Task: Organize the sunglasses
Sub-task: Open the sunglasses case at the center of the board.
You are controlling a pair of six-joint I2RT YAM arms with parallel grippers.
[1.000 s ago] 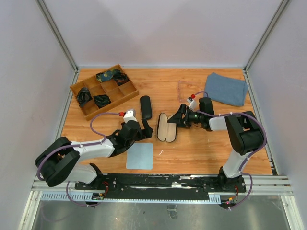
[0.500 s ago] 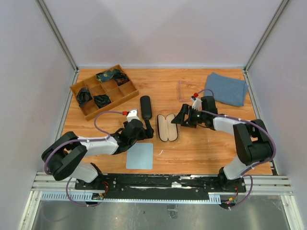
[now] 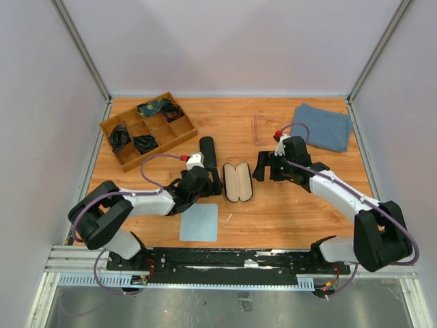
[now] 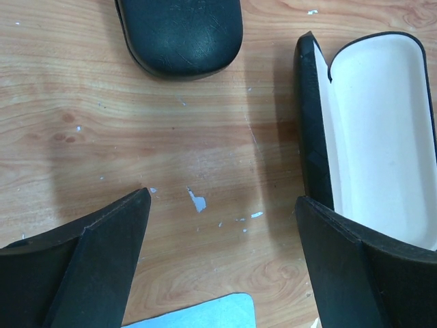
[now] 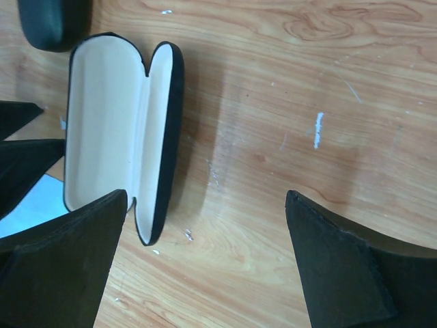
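Observation:
A black oval case (image 3: 237, 181) lies open and empty with its cream lining up; it also shows in the left wrist view (image 4: 382, 123) and the right wrist view (image 5: 116, 123). A second black case (image 3: 207, 152) lies closed behind it (image 4: 181, 34). The translucent pale pinkish glasses (image 3: 263, 128) lie at the back right. I cannot pick out the black-framed glasses. My left gripper (image 3: 213, 182) (image 4: 222, 198) is open and empty just left of the open case. My right gripper (image 3: 262, 166) (image 5: 206, 197) is open and empty just right of it.
A light blue cloth (image 3: 199, 222) lies near the front edge, below the left gripper. A grey-blue cloth (image 3: 322, 126) lies at the back right. A wooden compartment tray (image 3: 179, 138) with dark items stands at the back left. Metal frame posts flank the table.
The right gripper has drawn back to the right from the open case's edge, and the arm has stretched out. The left gripper has moved right, closer to the case.

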